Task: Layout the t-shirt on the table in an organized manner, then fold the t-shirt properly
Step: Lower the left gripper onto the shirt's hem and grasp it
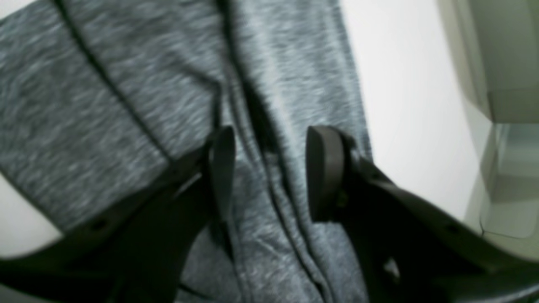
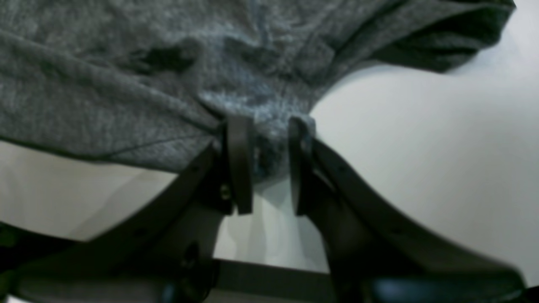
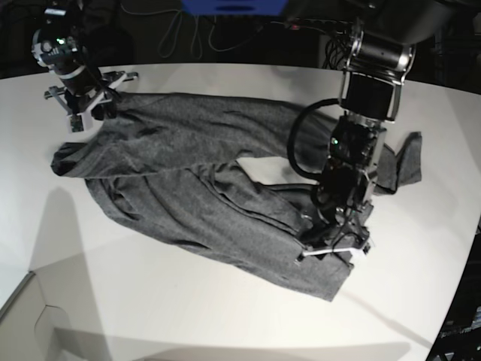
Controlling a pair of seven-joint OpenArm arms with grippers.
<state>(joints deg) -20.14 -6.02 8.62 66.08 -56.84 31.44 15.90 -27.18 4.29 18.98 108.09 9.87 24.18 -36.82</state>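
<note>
t-shirt (image 3: 203, 195): spread across table (image 3: 150, 316) centre | sleeves: far-left, right edge

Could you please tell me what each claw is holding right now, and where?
Right claw is empty, part open above the t-shirt's edge; left claw straddles a fold, open.

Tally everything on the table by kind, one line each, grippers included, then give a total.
Grey t-shirt, spread out and wrinkled on the white table: 1
Grippers: 2 (left gripper with jaws apart over the cloth; right gripper with jaws part open above the cloth's edge)
Total: 3
</note>
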